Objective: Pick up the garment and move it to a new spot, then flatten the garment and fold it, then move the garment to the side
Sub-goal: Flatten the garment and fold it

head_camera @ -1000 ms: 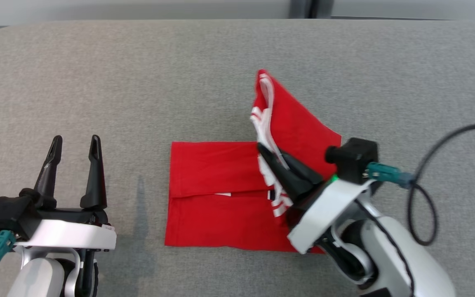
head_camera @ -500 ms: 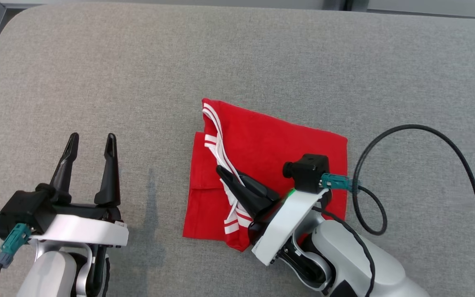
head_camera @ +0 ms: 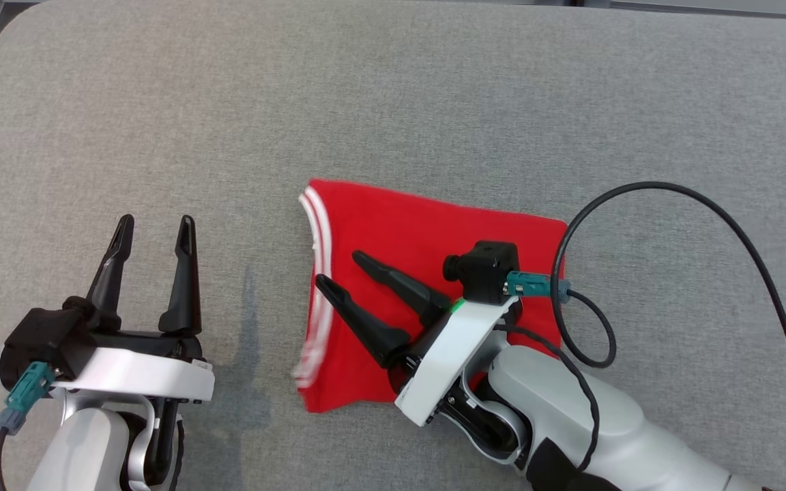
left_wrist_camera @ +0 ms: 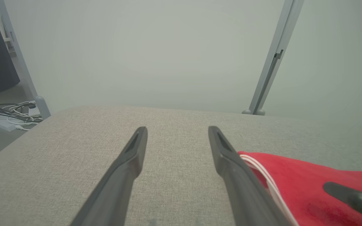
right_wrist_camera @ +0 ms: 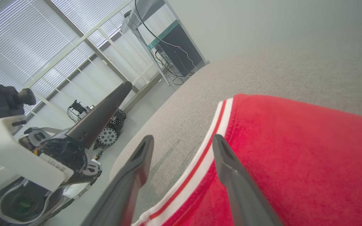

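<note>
Grey fabric-covered table (head_camera: 434, 82) carries your folded red garment (head_camera: 427, 225) mid-front, soft, light and limp, so pinch its white-striped edge (head_camera: 312, 225) through every layer; right gripper (head_camera: 340, 268) fingers hover spread above it, left gripper (head_camera: 156, 221) fingers spread, empty.

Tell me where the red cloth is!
In the head view, the red cloth lies on the gray table, right of middle, under the open right fingers.

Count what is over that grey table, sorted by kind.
Red garment: 1
Tools: 2, the left tool and the right tool
Black cable: 1
Total: 4
</note>
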